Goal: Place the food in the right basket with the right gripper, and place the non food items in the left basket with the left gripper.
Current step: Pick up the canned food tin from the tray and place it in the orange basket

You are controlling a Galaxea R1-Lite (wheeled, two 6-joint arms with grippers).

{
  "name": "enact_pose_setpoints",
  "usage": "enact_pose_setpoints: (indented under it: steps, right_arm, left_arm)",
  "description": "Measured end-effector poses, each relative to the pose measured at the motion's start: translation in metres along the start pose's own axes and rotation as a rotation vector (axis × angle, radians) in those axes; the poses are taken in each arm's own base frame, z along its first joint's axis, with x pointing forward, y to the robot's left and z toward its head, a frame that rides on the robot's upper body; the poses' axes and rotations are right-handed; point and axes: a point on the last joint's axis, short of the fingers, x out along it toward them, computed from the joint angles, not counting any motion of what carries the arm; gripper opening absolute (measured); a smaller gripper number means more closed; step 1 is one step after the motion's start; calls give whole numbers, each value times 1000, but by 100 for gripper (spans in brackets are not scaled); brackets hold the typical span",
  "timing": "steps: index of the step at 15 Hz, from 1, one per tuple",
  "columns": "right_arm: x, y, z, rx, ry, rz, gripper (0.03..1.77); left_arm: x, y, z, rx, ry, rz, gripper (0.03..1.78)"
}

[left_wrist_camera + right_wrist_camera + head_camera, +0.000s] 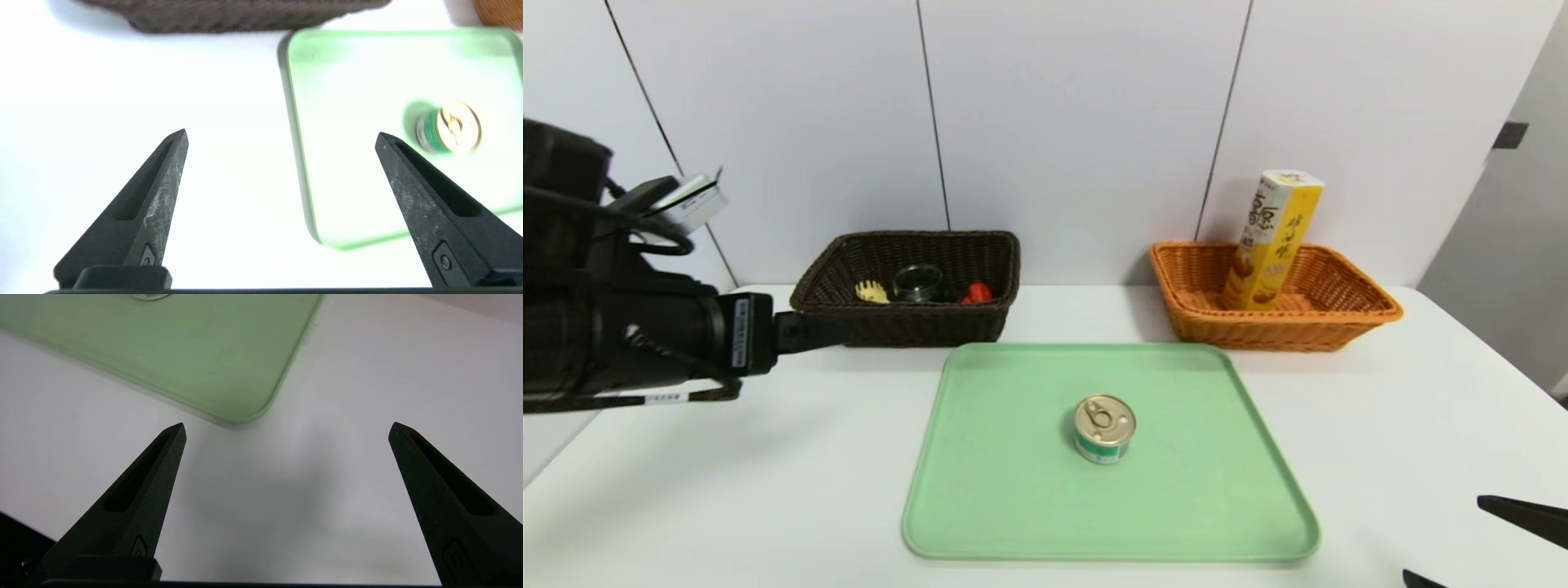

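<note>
Can (1104,428): mid-tray (1013,523), likely rigid, weighty, slick; grip across its sides. Right gripper (286,428) near tray corner, left gripper (282,134) beside tray: fingers wide, empty.

The left gripper (282,136) hangs over a white worktop (122,94), its two dark pointed fingers (163,183) spread wide apart with nothing between them. Beyond it lies a green tray (351,73) with a small round can (449,127) standing on it, green-sided with a gold lid. Farther off sits a dark woven basket (229,14), and an orange basket (500,12) shows at one corner.
</note>
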Motion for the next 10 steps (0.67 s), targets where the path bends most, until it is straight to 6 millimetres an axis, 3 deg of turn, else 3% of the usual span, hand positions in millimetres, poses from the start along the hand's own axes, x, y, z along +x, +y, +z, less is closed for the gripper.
enact_pose_setpoints:
  steps: [4,10]
  right_arm:
    - [5,2,-2,-58,16,86,171]
    - [27,12,24,-79,-91,283,171]
  left_arm:
    - [-46,7,-43,20,-31,-24,166]
    - [-83,21,-96,20,-16,-11,167]
